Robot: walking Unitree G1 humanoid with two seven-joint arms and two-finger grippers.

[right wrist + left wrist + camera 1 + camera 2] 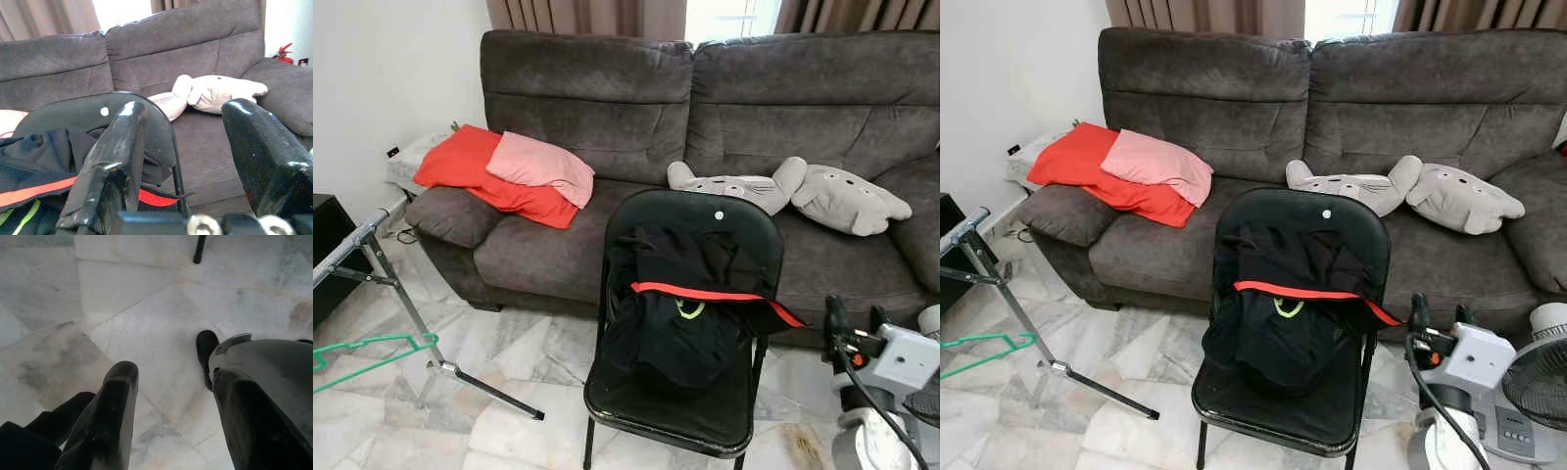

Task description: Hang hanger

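Two grippers I must report, and both stand open with nothing between the fingers. My right gripper (181, 147) is raised at the near right of the scene, its wrist beside the black folding chair (705, 217), and the fingers (120, 147) point toward the chair back and the sofa (773, 88) behind it, well apart from each other. My left gripper (171, 401) hangs low and points down at the marble floor (146, 298); I see its two black fingers (110, 416) spread wide above the tiles, next to a dark foot of the robot (206, 350). A black garment with a red stripe (680, 304) lies piled on the chair seat. The green hanger (372, 354) is at the far left, well above the floor, just beside the leg of the metal drying rack (401, 294). Both grippers are well apart from it.
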